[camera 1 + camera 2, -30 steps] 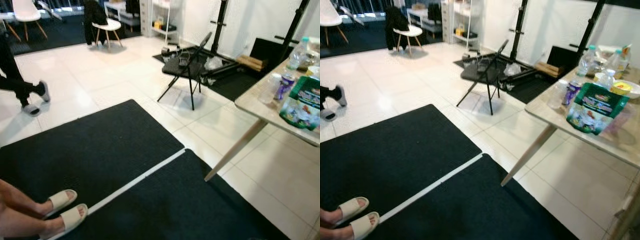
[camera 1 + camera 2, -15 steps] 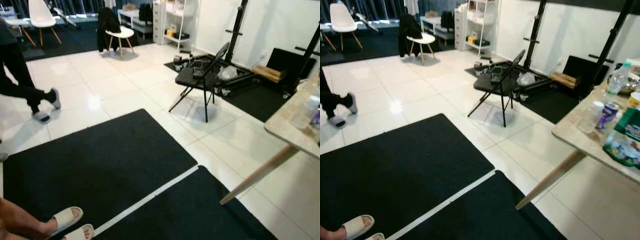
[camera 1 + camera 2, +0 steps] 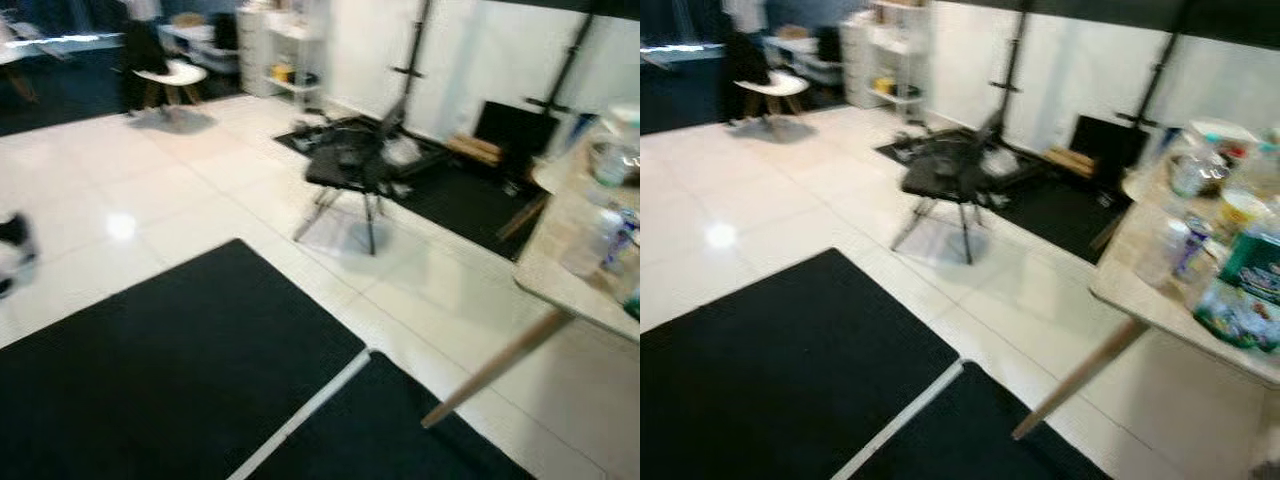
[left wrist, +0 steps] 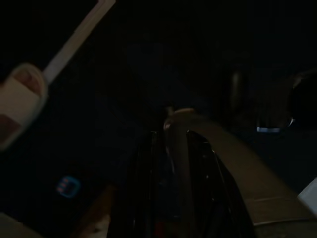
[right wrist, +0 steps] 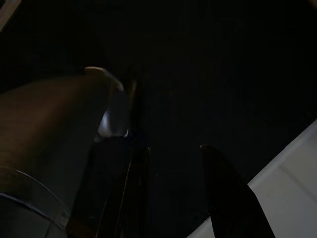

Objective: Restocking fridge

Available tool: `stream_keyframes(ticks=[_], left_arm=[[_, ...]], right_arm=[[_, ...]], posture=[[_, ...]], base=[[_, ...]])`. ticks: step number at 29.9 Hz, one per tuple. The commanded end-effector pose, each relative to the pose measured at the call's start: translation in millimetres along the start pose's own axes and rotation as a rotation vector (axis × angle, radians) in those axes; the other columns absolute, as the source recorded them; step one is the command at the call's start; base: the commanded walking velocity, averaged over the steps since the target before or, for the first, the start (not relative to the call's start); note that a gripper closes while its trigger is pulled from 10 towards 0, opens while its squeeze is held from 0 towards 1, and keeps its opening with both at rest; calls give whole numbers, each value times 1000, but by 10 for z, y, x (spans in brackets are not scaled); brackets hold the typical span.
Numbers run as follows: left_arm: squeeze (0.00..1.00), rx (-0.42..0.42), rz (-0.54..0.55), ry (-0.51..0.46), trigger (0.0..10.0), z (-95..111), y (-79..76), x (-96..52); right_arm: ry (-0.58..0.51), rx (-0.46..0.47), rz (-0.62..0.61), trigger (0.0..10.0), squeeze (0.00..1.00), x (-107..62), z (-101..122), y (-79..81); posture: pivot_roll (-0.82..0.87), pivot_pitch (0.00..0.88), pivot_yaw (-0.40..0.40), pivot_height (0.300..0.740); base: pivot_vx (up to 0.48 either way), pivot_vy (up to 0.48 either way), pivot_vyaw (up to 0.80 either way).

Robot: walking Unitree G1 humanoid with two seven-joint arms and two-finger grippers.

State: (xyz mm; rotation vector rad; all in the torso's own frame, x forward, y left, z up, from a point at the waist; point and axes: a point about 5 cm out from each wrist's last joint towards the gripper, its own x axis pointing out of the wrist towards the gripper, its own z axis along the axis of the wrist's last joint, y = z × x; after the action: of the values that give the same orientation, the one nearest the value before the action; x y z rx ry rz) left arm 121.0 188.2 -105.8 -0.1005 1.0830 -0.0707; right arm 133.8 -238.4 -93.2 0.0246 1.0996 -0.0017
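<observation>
From the head views, blurred, I see black mats point(image 3: 190, 370), a folding chair point(image 3: 350, 170), and groceries point(image 3: 1240, 290) on the tabletop point(image 3: 1140, 290) at right. Left wrist: jaws unclear. Right wrist: jaws apart, empty.

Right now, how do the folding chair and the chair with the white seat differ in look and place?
The folding chair is black and stands near, by the black floor mat. The chair with the white seat is pale, stands far back, and has a dark garment hanging on it. Both stand upright on the white tile floor.
</observation>
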Motion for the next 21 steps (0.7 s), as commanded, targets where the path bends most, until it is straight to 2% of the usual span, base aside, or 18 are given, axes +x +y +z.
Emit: stream_keyframes(ticks=[1,9,21], left_arm=[[0,0,-2,23,10000,-54,-26,-1],[0,-2,-7,24,10000,-60,-34,-1],[0,-3,-8,22,10000,-54,-41,1]], right_arm=[[-2,-10,-19,10000,0,-8,24,-48],[4,-5,-27,10000,0,-12,12,-62],[2,6,-33,10000,0,-12,17,-65]], posture=[[-79,29,-9,740],[-79,29,-9,740],[-80,28,-7,740]], base=[[0,0,-788],[0,0,-788],[251,0,-788]])
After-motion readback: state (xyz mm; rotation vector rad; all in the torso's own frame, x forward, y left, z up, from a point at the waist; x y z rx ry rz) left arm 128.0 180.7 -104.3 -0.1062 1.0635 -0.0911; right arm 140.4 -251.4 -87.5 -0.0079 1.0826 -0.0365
